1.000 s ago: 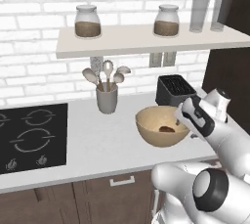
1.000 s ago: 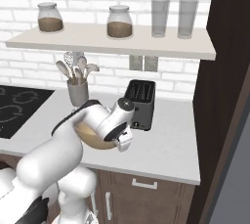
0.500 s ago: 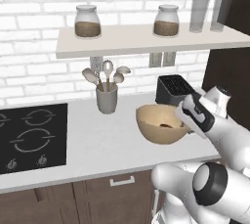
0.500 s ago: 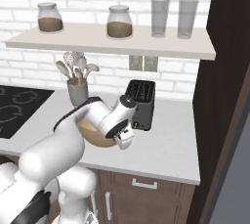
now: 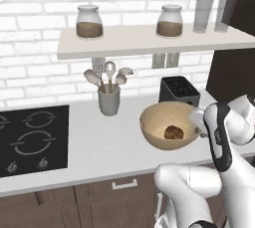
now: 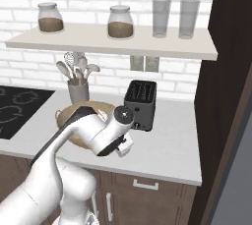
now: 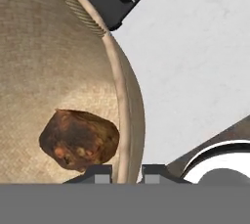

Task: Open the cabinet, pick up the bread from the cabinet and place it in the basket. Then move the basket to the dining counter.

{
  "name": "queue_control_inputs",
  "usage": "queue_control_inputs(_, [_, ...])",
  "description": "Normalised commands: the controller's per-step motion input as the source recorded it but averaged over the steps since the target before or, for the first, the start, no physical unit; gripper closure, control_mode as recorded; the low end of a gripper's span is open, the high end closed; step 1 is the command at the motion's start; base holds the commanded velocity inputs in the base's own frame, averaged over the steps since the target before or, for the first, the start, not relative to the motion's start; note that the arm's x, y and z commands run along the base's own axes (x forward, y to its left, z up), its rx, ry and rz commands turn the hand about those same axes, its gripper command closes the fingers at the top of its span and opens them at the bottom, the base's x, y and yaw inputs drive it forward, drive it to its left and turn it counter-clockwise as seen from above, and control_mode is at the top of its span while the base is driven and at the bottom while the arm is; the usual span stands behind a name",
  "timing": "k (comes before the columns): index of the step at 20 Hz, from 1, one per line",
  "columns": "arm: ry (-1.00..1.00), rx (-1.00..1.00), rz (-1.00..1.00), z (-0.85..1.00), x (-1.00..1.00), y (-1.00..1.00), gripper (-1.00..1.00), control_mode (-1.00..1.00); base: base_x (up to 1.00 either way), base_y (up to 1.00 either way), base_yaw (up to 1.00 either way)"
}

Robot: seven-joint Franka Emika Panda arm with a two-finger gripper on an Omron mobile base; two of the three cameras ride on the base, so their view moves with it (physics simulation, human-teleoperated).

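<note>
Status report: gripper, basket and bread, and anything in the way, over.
Gripper shut on basket rim. Bread lying inside basket. Toaster close behind basket on the counter; path otherwise open.

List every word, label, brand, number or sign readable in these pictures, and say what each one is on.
No readable text anywhere.
Hob: small knob marks at the front, no legible figures.
Toaster: a dial with a white pointer in the hand view, no lettering.
Jars, glasses, basket, bread: unlabelled.
Wall sockets: plain.
</note>
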Motion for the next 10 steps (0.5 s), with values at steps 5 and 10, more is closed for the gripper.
queue_control_inputs(5, [-0.28, -0.01, 0.01, 1.0, -0.73, 0.0, 1.0, -1.0, 0.0, 0.0, 0.0])
queue_control_inputs(10, [-0.04, -0.08, 0.0, 1.0, -0.78, -0.04, 1.0, -1.0, 0.0, 0.0, 0.0])
